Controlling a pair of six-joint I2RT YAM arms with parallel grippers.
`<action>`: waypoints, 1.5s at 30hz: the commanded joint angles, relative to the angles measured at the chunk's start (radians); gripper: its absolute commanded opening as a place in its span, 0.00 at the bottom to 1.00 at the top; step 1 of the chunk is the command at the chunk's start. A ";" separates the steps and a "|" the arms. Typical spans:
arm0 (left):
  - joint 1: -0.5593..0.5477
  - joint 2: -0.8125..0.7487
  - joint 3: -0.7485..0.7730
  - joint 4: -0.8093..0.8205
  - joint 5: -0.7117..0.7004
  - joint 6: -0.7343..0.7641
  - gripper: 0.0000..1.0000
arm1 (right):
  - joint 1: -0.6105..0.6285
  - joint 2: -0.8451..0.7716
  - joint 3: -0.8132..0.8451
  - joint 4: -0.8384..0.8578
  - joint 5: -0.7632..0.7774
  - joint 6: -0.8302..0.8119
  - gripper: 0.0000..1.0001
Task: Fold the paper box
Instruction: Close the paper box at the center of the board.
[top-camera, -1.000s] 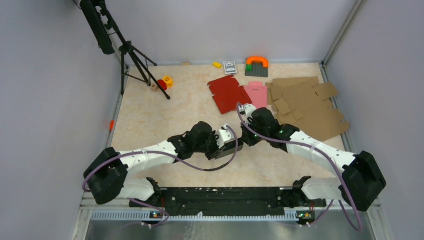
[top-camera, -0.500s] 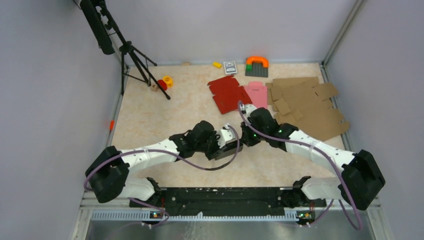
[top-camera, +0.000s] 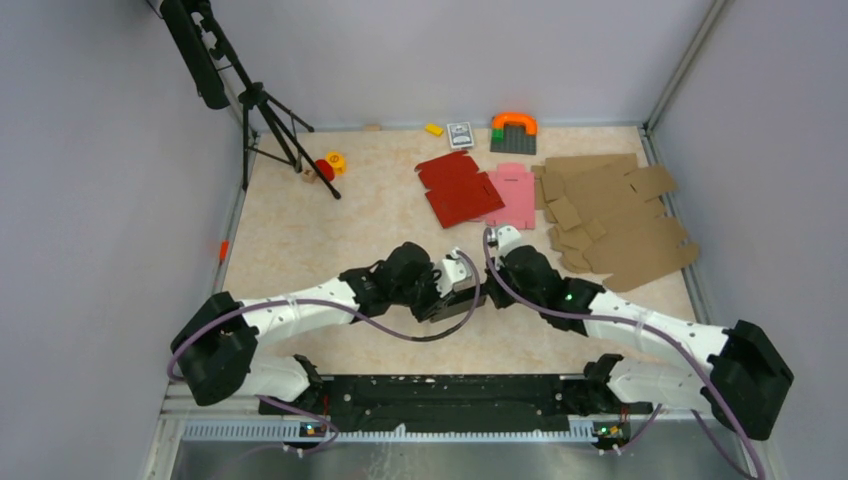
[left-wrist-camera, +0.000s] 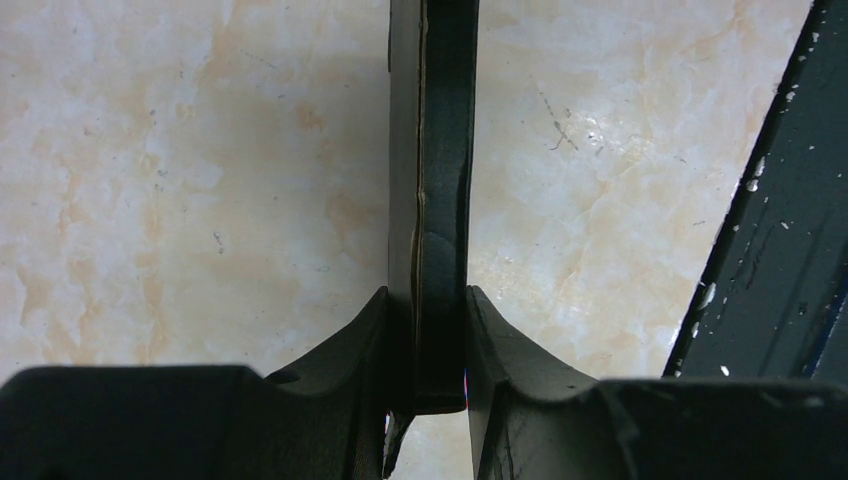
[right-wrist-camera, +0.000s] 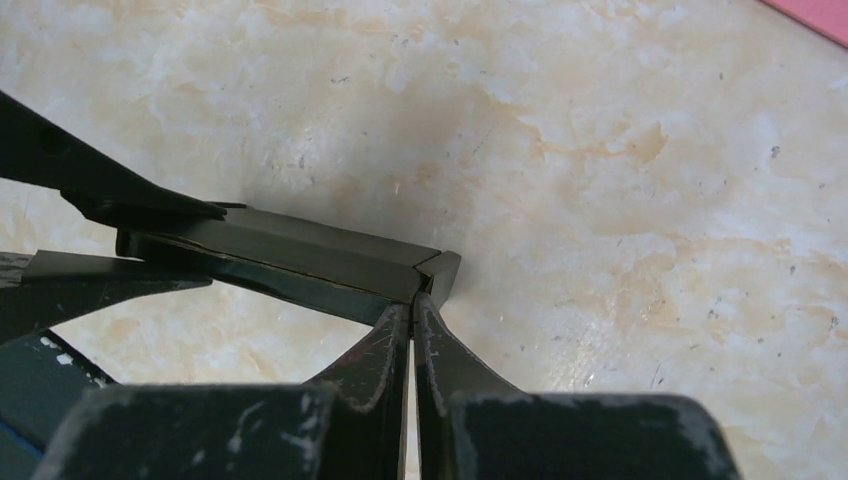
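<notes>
Left end effector (left-wrist-camera: 427, 300) clamps paper box (left-wrist-camera: 440, 120) edge-on, mid-desk (left-wrist-camera: 200, 150), long axis straight out from fingers. Right end effector (right-wrist-camera: 411, 312) fully closed at box's far corner; flap grip unclear.

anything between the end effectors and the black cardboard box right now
Nothing visible. The left end effector clamps the folded black thin-cardboard box between its fingers. The right end effector is closed, its tips right at the box's corner, with only the marbled tabletop around them.

white arms (top-camera: 290, 312), black joints (top-camera: 215, 360), purple cables (top-camera: 400, 333)
</notes>
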 joint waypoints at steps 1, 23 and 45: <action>0.001 0.010 0.037 0.050 -0.031 -0.030 0.22 | 0.043 -0.096 -0.083 0.076 0.017 0.017 0.00; 0.001 0.032 0.070 -0.024 0.029 0.061 0.18 | -0.037 -0.189 0.031 -0.018 -0.058 0.058 0.25; 0.001 0.038 0.082 -0.029 0.030 0.053 0.18 | -0.121 0.085 0.196 -0.211 -0.153 0.304 0.38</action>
